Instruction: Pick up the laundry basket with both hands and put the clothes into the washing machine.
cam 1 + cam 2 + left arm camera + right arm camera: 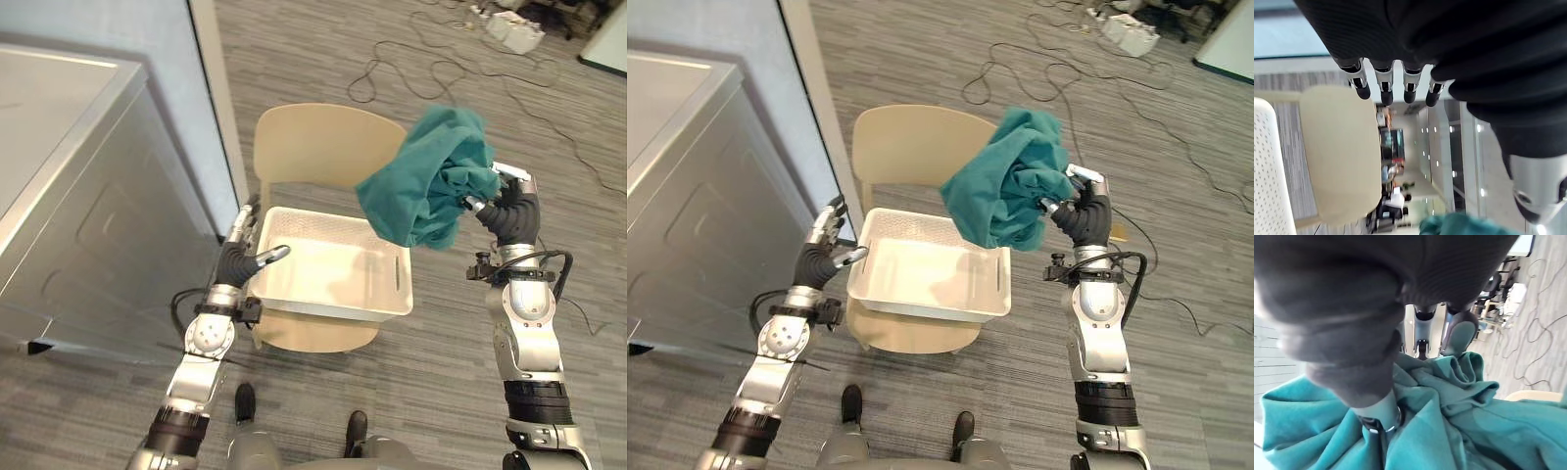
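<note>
Up at the robot's right, the right arm stands nearly vertical with the forearm raised. The right hand [506,201] is higher than the top of the chair [313,142] back. Its fingers are curled into a bunched teal garment [426,181] and clamp it. In the right wrist view the thumb [1374,401] and a finger sink into the folds, their tips buried.

The garment hangs clear in the air above the right end of the white laundry basket [333,311], not touching it. The basket sits on the chair seat.

The left arm reaches forward and high. The left hand [243,253] is well above the basket's left rim, fingers straight and side by side, thumb stuck out over the rim. The left wrist view shows those fingers [1385,88] extended in a row toward the chair back, holding nothing.

Hard to make out:
- How far above the rim the left thumb hovers.
- The basket's far right corner, covered by the hanging cloth.
- Most of the chair seat, which is under the basket.

The washing machine [69,196] stands to the left of the chair and is cut off by the view's edge.
</note>
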You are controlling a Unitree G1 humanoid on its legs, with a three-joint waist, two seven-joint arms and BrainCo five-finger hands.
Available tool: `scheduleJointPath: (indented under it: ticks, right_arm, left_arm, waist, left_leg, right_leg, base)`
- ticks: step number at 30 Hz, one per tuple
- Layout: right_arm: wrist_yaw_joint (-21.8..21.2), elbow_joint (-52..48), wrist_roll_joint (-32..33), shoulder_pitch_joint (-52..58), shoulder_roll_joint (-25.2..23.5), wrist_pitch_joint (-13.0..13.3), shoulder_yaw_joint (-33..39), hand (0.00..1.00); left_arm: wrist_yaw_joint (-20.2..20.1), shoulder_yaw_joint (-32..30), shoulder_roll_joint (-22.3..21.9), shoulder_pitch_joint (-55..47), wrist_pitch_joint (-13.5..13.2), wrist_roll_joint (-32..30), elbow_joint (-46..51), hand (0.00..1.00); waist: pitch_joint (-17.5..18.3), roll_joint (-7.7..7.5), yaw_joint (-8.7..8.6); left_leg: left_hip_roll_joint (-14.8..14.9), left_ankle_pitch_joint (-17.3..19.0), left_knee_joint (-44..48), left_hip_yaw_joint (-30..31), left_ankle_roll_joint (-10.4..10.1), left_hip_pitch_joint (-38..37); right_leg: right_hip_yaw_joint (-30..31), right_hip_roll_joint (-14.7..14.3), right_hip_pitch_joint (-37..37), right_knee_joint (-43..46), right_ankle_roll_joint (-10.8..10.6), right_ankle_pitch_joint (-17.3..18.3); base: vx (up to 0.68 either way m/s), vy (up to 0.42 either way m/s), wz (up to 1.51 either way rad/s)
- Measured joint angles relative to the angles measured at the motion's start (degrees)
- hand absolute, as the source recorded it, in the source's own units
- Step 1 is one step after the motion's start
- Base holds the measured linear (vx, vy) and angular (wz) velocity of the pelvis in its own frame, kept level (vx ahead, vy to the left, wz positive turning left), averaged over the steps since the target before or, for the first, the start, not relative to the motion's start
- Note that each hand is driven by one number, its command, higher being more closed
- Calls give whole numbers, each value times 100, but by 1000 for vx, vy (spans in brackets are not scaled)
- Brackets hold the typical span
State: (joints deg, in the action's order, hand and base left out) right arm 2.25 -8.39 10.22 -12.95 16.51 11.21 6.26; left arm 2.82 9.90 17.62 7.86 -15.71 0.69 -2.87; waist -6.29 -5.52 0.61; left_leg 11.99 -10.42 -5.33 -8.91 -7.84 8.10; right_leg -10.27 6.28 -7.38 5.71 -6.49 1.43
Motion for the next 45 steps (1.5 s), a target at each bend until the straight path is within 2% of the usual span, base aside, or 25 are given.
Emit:
scheduleJointPath:
  ticks: [2, 3, 6, 9, 13, 16, 21, 22, 26, 35, 38, 45]
  right_arm:
    - [-174, -122, 224, 7, 142, 82, -238, 100]
    - [-287, -196, 387, 8, 243, 101, -428, 100]
    - [-529, -315, 786, 1, 452, 134, -936, 100]
    - [-624, -321, 955, -36, 533, 138, -1410, 100]
    - [-637, -321, 997, -48, 535, 137, -1916, 100]
    - [-629, -383, 998, -159, 537, 154, -2017, 100]
    - [-597, -429, 1004, -331, 528, 241, -2039, 100]
    - [-594, -429, 1007, -342, 517, 262, -2059, 100]
    - [-555, -429, 1007, -397, 465, 371, -2102, 100]
    - [-453, -427, 988, -472, 224, 381, -2327, 100]
    - [-368, -426, 987, -466, 108, 403, -2346, 100]
    - [-348, -335, 943, -214, -65, 395, -2430, 100]
  left_arm:
    - [-233, 431, 161, 339, -3, -42, -306, 0]
    - [-409, 639, 252, 469, -4, 84, -467, 0]
    - [-784, 1126, 452, 753, 26, 681, -837, 0]
    - [-825, 1369, 448, 1052, 84, 906, -1094, 0]
    - [-685, 1431, 265, 1507, 95, 1185, -1128, 0]
    - [-366, 1418, 43, 1838, 75, 1221, -1124, 0]
    - [-104, 1401, -146, 2099, 27, 1464, -1117, 0]
    - [-63, 1365, -199, 2130, 13, 1512, -1116, 100]
    - [-7, 1240, -327, 2269, 11, 1753, -1105, 100]
    - [329, 920, -574, 2288, -49, 1872, -996, 100]
    - [423, 796, -621, 2287, -66, 1799, -802, 100]
    - [1003, 324, -875, 2287, -117, 1354, -655, 100]
  waist:
    - [1, 4, -92]
    - [1, 7, -143]
    - [-3, 20, -152]
    - [-15, 38, -146]
    - [-53, 96, -155]
    - [-107, 178, -164]
    - [-192, 278, -180]
    - [-214, 287, -192]
    - [-278, 334, -251]
    - [-381, 388, -285]
    - [-465, 385, -285]
    - [-478, 387, -294]
  left_leg:
    - [10, 3, -1, -92, 0, -22]
    - [12, 4, -2, -145, 0, -20]
    - [10, 37, -7, -308, -39, 20]
    - [4, 9, -5, -401, -6, 118]
    - [-22, -3, -4, -451, 8, 156]
    - [-26, -13, -4, -402, 20, 209]
    - [-32, -21, -4, -373, 31, 280]
    - [-34, -22, -4, -369, 31, 283]
    - [-43, -25, -4, -329, 35, 309]
    - [-44, -24, -4, -322, 34, 313]
    - [-44, -24, -4, -321, 34, 316]
    - [-44, -24, -5, -319, 34, 329]
  right_leg:
    - [105, -15, -20, -70, 0, -95]
    - [146, -21, -41, -127, -6, -147]
    - [394, -30, -164, -278, -18, -313]
    - [532, -39, -320, -332, -16, -437]
    - [567, -27, -395, -336, -25, -495]
    - [550, -26, -414, -332, -25, -495]
    - [531, -24, -495, -295, -25, -493]
    - [524, -23, -495, -296, -25, -492]
    - [453, -16, -495, -294, -29, -484]
    - [442, -14, -499, -285, -13, -460]
    - [441, -14, -501, -286, -13, -460]
    - [433, -14, -510, -289, -5, -449]
  base:
    - [-50, 29, -24]
    - [-61, 27, -26]
    - [-67, 27, -35]
    - [-49, 16, -25]
    - [-9, 5, -7]
    - [2, 5, 6]
    - [0, 0, 1]
    - [0, 0, 0]
    - [8, -1, 4]
    - [1, 0, 1]
    - [0, 0, 0]
    - [0, 0, 0]
